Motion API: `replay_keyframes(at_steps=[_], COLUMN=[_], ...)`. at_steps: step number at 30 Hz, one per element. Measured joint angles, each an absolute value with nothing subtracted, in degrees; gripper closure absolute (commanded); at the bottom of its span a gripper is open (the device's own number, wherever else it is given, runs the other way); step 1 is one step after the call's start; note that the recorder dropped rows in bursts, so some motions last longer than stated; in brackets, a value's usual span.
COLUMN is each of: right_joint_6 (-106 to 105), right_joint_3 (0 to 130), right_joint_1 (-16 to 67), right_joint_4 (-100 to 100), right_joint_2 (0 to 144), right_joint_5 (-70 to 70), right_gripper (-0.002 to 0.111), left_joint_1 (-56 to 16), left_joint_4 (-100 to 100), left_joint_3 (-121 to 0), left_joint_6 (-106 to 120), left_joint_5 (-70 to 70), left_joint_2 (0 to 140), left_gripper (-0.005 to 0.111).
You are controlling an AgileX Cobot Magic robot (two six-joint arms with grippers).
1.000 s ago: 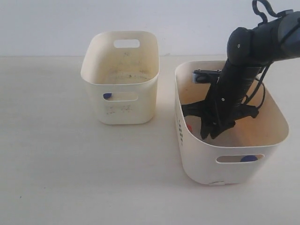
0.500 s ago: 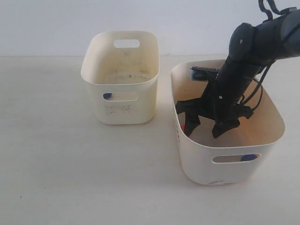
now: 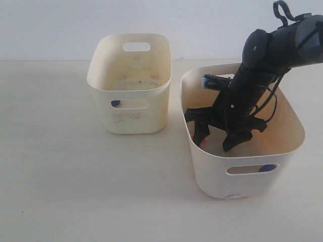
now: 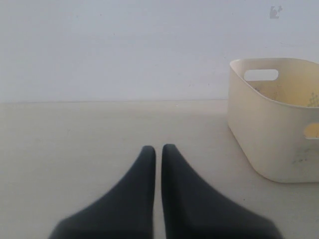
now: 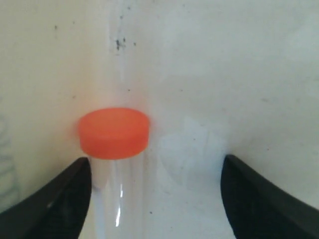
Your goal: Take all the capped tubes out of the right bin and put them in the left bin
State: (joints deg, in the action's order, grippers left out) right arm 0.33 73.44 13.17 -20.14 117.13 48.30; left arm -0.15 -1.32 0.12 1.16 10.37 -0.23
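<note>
The right bin holds my right gripper, lowered inside it with its jaws spread wide. In the right wrist view a clear capped tube with an orange-red cap lies on the bin's floor by the pale wall between the open fingers, close to one of them; the right gripper grips nothing. A blue cap shows through the right bin's front handle slot. The left bin stands to the left, with a blue cap visible in its slot. My left gripper hovers shut over the table, empty, beside the left bin.
Both bins stand on a pale tabletop in front of a white wall. A narrow gap of table separates the two bins. The black right arm with its cables slants down from the upper right into the right bin.
My right gripper has opened from nearly shut to wide and shifted left inside the right bin. The right bin has slid slightly to the left.
</note>
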Motion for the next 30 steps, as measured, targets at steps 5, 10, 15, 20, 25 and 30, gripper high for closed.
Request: replay_keyframes(at_steps=[5,10,15,20,25,30], right_joint_6=[3.0,4.2,4.7,4.7,5.2,5.5], right_joint_3=[73.7,73.8,73.8,73.8,73.8,73.2], right_joint_1=[13.4,13.5,13.2,13.2,13.2,13.3], right_joint_4=[-18.7,-17.1,-13.7,-12.3,-11.9,-10.9], right_joint_2=[117.7,117.8,118.2,118.2,118.1,115.5], right_joint_5=[48.3,48.0,48.0,48.2,48.2,47.9], right_gripper=[0.040,0.060,0.045,0.084,0.108,0.108], left_joint_1=[-0.2,-0.2,-0.2,-0.2,-0.2,-0.2], left_joint_4=[-1.3,-1.3,-1.3,-1.3,-1.3,-1.3], left_joint_3=[0.1,0.1,0.1,0.1,0.1,0.1], left_joint_6=[1.2,1.2,1.2,1.2,1.2,1.2], left_joint_5=[10.4,10.4,10.4,10.4,10.4,10.4], left_joint_2=[-0.2,-0.2,-0.2,-0.2,-0.2,-0.2], left_gripper=[0.103,0.103,0.103,0.103,0.103,0.103])
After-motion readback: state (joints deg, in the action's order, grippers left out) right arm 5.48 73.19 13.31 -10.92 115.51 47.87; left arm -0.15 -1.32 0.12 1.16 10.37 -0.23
